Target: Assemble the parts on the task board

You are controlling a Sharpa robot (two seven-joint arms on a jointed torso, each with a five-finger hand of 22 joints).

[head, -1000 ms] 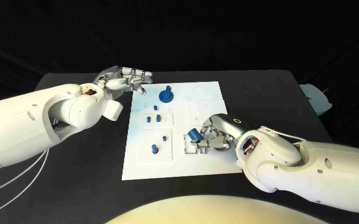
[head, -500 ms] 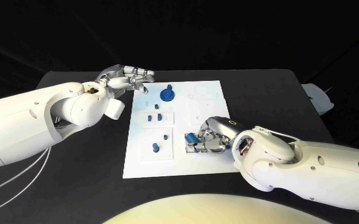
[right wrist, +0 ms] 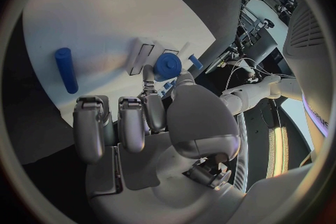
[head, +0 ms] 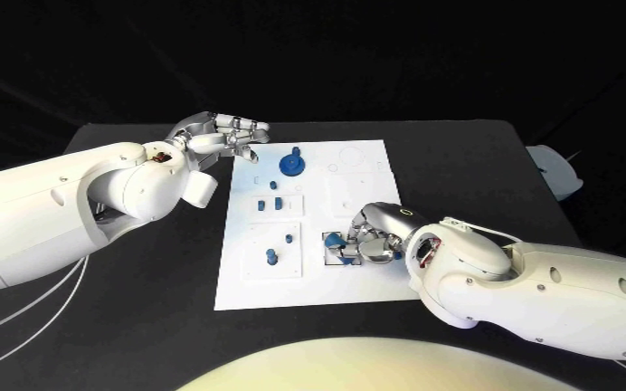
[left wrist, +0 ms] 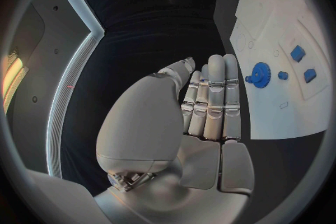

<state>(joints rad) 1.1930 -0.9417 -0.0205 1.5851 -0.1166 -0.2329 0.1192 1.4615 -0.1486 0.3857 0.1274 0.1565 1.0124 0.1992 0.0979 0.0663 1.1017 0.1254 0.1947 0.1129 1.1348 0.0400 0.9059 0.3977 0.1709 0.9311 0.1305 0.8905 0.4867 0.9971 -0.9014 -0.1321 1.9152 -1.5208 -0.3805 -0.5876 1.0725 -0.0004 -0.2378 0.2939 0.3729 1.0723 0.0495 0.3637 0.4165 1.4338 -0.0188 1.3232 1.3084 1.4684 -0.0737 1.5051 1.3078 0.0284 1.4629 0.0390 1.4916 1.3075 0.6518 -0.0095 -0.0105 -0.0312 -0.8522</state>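
Observation:
The white task board (head: 369, 185) lies in the middle of the table. My right hand (head: 371, 237) hovers low over the board's near middle and pinches a small round blue part (head: 336, 243) between thumb and finger, just over a white recessed block (head: 342, 255). The right wrist view shows that part (right wrist: 167, 65) at the fingertips of the right hand (right wrist: 150, 123). My left hand (head: 222, 138) stays at the board's far left corner with straight fingers and holds nothing; the left wrist view shows this hand (left wrist: 203, 106) empty too. A blue gear (head: 289, 167) stands on the far part of the board.
Small blue parts sit in the left plates: a pair (head: 269, 205) and a peg (head: 270, 255). A blue cylinder (right wrist: 66, 70) lies on the board beneath the right hand. A pale object (head: 554, 172) sits at the table's right edge.
My right hand has sunk a little toward the board and shifted slightly left, carrying the blue part down to the recessed block. The left hand has stayed in place.

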